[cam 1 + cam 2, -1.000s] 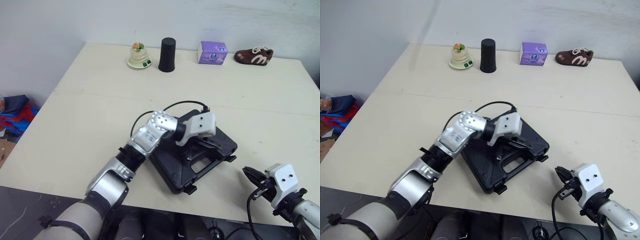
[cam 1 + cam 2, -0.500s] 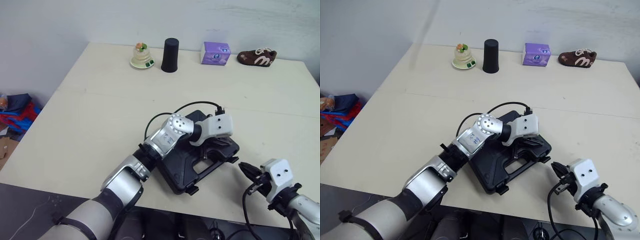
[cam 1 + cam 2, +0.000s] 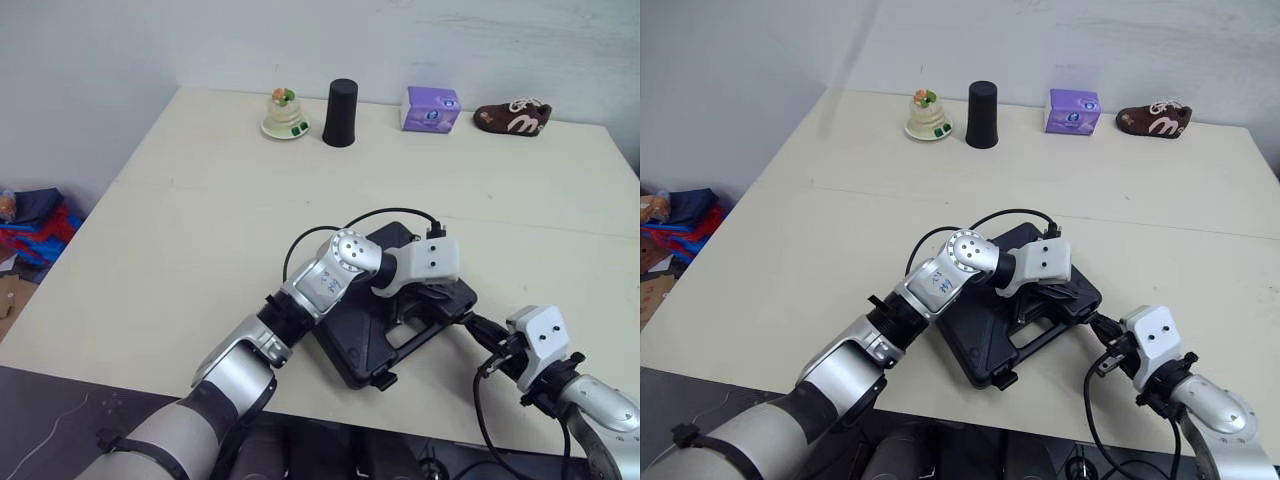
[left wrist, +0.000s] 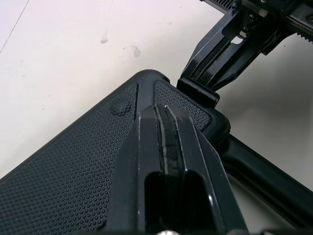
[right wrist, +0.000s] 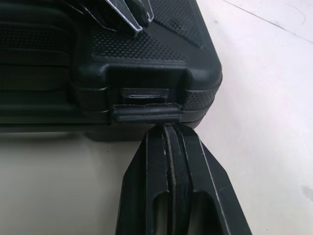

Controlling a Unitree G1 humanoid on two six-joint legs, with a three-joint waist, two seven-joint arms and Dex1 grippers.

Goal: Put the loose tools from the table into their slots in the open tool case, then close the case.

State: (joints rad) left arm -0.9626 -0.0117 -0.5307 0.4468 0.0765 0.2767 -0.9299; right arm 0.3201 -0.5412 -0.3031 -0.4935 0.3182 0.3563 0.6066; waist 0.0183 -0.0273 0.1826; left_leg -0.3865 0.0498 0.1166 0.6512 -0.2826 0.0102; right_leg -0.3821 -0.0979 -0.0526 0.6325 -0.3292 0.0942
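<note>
The case (image 3: 345,345) lies on the table (image 3: 200,200), lid up, set askew, with one corner close to the near edge. It is hard moulded plastic with a stippled lid: judged stiff, not fragile, moderately heavy if loaded, and likely to slide on the smooth tabletop when pushed from the side. The left gripper (image 4: 164,110) has its fingers pressed together, holding nothing, and its tip rests on the lid beside the handle (image 3: 425,325). The right gripper (image 5: 168,129) also has its fingers together, holding nothing, and its tip touches the underside of the side latch (image 5: 145,111). The latch is a small hinged flap, and its lower lip is the only useful purchase. It is judged to need a short, firm push up and in rather than a pinch. A second latch (image 3: 382,380) sits at the corner nearest the edge, where there is little table left below it, so any approach there has narrow margin. Pressing down on the lid should stop the case skating away from the right gripper's push. Open room is ample behind and to the left of the case. The cup (image 3: 340,98), box (image 3: 430,108) and other small items along the far edge are well apart and pose no obstruction.
</note>
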